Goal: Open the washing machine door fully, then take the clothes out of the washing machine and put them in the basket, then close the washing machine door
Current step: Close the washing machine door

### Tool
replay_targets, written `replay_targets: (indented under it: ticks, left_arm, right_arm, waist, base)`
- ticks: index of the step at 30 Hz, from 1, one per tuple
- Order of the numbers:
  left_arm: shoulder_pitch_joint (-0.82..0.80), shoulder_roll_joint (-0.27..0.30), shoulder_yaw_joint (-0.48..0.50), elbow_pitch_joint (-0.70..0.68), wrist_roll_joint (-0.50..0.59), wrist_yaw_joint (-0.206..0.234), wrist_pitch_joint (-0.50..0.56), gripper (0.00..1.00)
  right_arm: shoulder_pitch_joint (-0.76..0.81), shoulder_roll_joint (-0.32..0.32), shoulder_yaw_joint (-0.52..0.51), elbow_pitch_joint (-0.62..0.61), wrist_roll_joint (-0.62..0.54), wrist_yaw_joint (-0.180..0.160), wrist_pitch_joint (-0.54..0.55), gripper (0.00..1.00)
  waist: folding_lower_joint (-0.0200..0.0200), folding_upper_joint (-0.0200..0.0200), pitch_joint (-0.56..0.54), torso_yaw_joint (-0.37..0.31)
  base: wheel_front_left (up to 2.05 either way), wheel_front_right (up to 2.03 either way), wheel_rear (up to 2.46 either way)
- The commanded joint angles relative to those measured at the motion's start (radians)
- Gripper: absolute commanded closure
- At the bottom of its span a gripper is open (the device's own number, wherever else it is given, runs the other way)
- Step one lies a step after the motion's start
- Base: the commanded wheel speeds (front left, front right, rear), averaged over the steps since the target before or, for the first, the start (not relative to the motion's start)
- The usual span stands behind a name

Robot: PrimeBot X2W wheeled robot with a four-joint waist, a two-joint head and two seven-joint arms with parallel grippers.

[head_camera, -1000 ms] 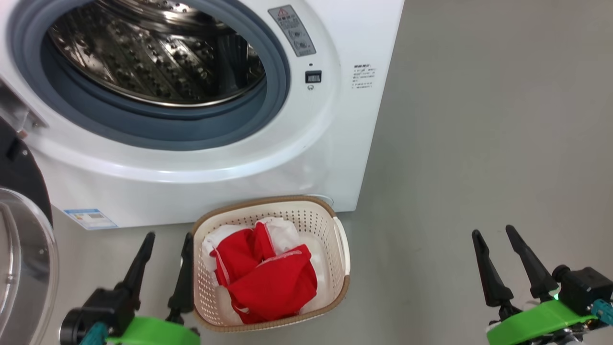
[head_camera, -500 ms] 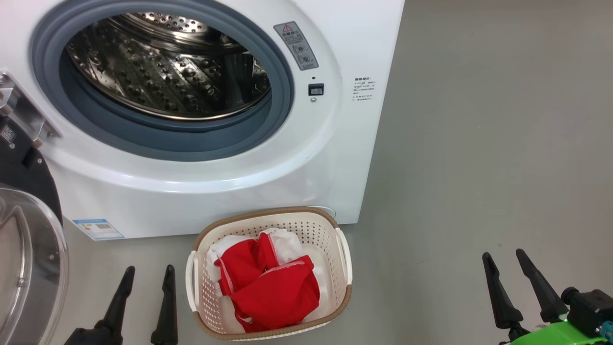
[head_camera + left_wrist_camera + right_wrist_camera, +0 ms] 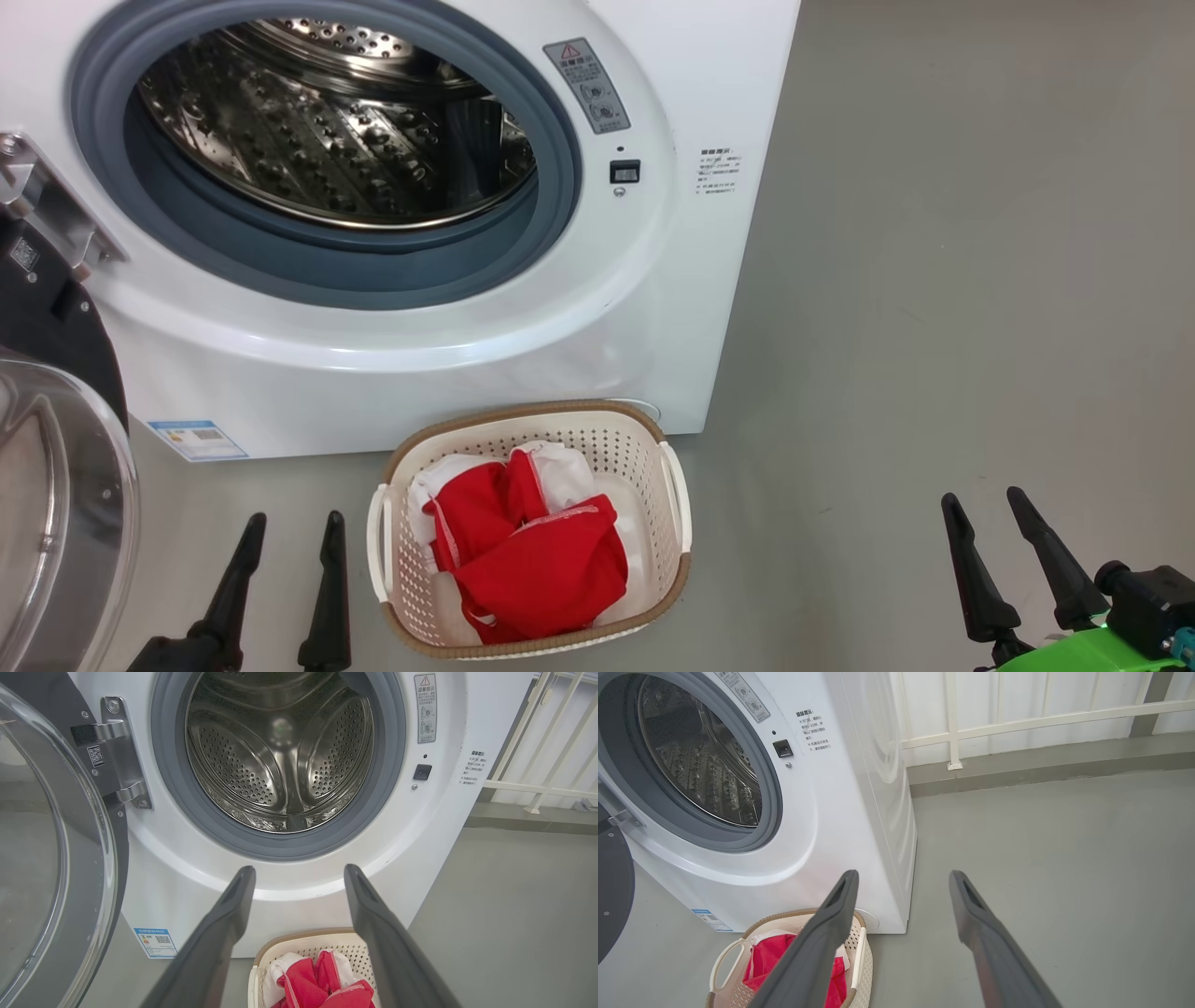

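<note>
The white washing machine (image 3: 653,308) (image 3: 444,826) (image 3: 859,812) stands with its mouth uncovered; the steel drum (image 3: 280,760) (image 3: 336,121) looks bare. Its door (image 3: 56,504) (image 3: 51,849) (image 3: 612,886) hangs swung out at the left, glass bowl facing me. On the floor in front, the cream basket (image 3: 672,509) (image 3: 280,947) (image 3: 859,952) holds the red and white clothes (image 3: 532,560) (image 3: 322,984) (image 3: 770,956). My left gripper (image 3: 291,527) (image 3: 299,877) is open and holds nothing, just left of the basket. My right gripper (image 3: 983,504) (image 3: 901,882) is open, over bare floor well right of it.
Grey floor (image 3: 934,280) stretches to the right of the machine. A white railing (image 3: 1017,718) (image 3: 537,784) runs along the wall behind. A blue label (image 3: 198,439) sits low on the machine's front.
A second ago the left gripper stood against the basket's left rim; it has drawn back. The head camera tilted up slightly, then held. The right gripper sits lower in view.
</note>
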Motion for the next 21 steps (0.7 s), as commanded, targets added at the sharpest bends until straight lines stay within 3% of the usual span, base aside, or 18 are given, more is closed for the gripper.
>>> replay_targets:
  ticks: [1,14,21]
  left_arm:
    - [-0.017,0.011,0.03,-0.029,-0.003,0.009,-0.005,0.0]
    - [-0.023,0.011,0.029,-0.025,-0.009,0.006,-0.005,0.0]
    - [-0.028,0.011,0.028,-0.023,-0.014,0.0,-0.005,0.0]
  right_arm:
    - [-0.011,-0.014,0.016,-0.025,-0.01,0.006,-0.006,0.0]
    - [-0.013,-0.011,0.013,-0.027,-0.014,0.006,-0.006,0.0]
    - [-0.016,-0.01,0.013,-0.028,-0.014,0.006,-0.006,0.0]
  waist:
    - [0.0,-0.0001,-0.001,0.001]
    - [0.0,-0.0001,0.007,0.007]
    - [0.0,-0.0001,0.012,0.01]
  base:
    - [0.0,0.0,0.0]
    - [-0.01,0.01,0.0]
    - [-0.64,0.64,0.0]
